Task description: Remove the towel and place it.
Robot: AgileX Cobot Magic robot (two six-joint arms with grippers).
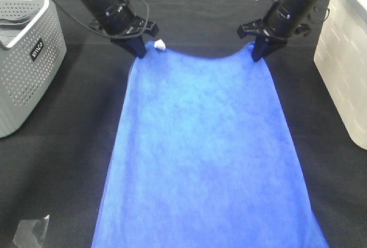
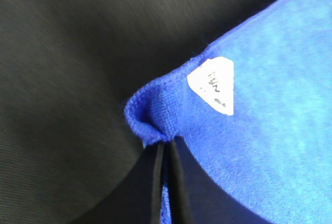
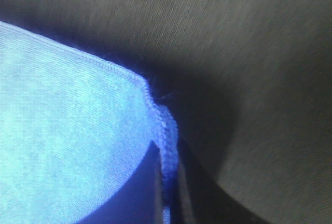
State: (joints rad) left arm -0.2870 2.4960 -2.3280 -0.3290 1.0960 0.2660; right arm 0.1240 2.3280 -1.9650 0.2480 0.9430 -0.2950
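Black cloth [image 1: 63, 162] covers your table; the towel [image 1: 206, 156] fills frame centre, soft, light, floppy. Your left gripper [image 1: 139, 51] and right gripper [image 1: 256, 54] are pinched tight on its upper corners, the best holds.

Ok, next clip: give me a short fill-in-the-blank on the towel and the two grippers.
1. Each gripper pinches one far ____ of the blue towel.
2. The small white tag sits beside the ____ gripper.
3. The right gripper has its fingers ____ on the cloth.
4. The table cover under the towel is ____.

Missing words: corner; left; shut; black
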